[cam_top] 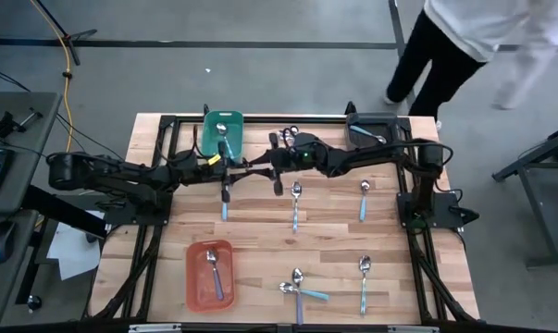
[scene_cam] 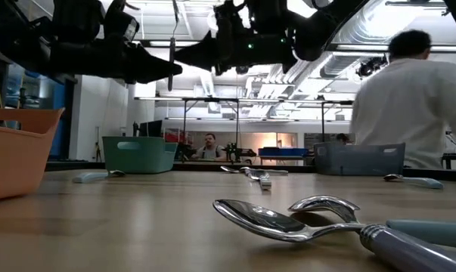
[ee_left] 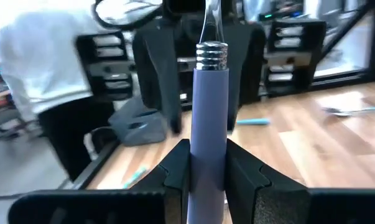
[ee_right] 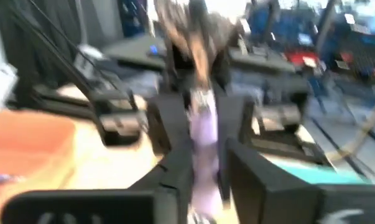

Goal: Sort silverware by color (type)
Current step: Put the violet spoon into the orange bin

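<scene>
A spoon with a purple handle [ee_left: 209,118] is up in the air over the table's far middle, between the two arms. My left gripper [ee_left: 206,171] [cam_top: 230,172] is shut on that handle. The spoon's ribbed metal collar [ee_left: 212,56] and thin neck point up. My right gripper [ee_right: 206,168] [cam_top: 277,170] faces the left one and is open, its fingers [ee_left: 156,81] standing on either side of the spoon with gaps showing. The right wrist view is blurred, and in the low view both grippers [scene_cam: 175,64] hang high above the table. My left gripper pinches the purple handle [ee_left: 207,158] between its two fingers, well below the metal collar. The fingers come level from the table's left and pinch across the handle, which stands upright between their tips. The spoon is lifted clear of the table.
Far edge: a teal bin [cam_top: 209,134] holding a spoon, and a grey bin [cam_top: 371,129]. Near left: an orange bin [cam_top: 197,277] with a purple spoon. Several blue-handled spoons [cam_top: 295,205] lie across the table's middle and near side. A person [cam_top: 464,37] stands beyond the far right corner.
</scene>
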Robot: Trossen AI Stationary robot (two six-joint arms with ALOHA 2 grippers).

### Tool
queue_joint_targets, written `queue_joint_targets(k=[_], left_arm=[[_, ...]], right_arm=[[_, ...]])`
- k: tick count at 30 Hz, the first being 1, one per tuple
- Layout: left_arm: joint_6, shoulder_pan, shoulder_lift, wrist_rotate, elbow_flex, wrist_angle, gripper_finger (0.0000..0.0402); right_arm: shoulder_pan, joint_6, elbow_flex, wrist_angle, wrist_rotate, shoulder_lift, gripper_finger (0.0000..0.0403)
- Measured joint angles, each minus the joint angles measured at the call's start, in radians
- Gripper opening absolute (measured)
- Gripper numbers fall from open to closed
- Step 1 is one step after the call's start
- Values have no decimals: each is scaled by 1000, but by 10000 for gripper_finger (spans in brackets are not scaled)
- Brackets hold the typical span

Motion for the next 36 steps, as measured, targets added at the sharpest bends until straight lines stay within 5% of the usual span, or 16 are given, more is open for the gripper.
queue_joint_targets(k=[6, 15, 20, 27, 36], left_arm=[[-55, 84, -40, -68, 10, -130, 54], [-161, 284, -58, -202, 261, -826, 54], [-194, 398, -2, -232, 375, -1069, 54], [-222, 514, 130, -210, 474, -1225, 54], [-258, 535, 301, -184, 496, -1264, 54]], right_arm=[[-24, -106, -2, -272, 177, -133, 128], [-100, -139, -158, -392, 287, -314, 12], [-135, -105, -325, -257, 287, -394, 20], [-147, -104, -496, -90, 287, -439, 3], [-146, -101, -519, -90, 284, -440, 1]])
